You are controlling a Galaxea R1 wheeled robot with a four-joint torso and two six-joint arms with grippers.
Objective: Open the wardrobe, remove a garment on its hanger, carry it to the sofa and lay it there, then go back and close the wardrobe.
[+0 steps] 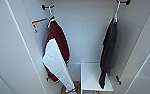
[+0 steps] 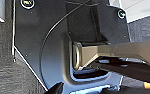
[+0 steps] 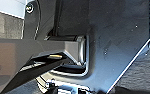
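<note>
The wardrobe (image 1: 88, 32) stands open in the head view, its white doors swung out to both sides. The black garment (image 1: 108, 50) hangs long and slim at the right on a thin white hanger (image 1: 116, 11), hooked on a dark rail end near the top. It dangles over a white shelf (image 1: 91, 75) low in the wardrobe. The sofa is out of view.
A maroon garment with a white panel (image 1: 56, 52) hangs at the left on its own hanger. The left inner side wall carries a small label with an orange stripe (image 1: 39, 23). The right inner side wall has a small dark fitting (image 1: 118, 79). Dark carpet (image 2: 3, 62) shows in both wrist views.
</note>
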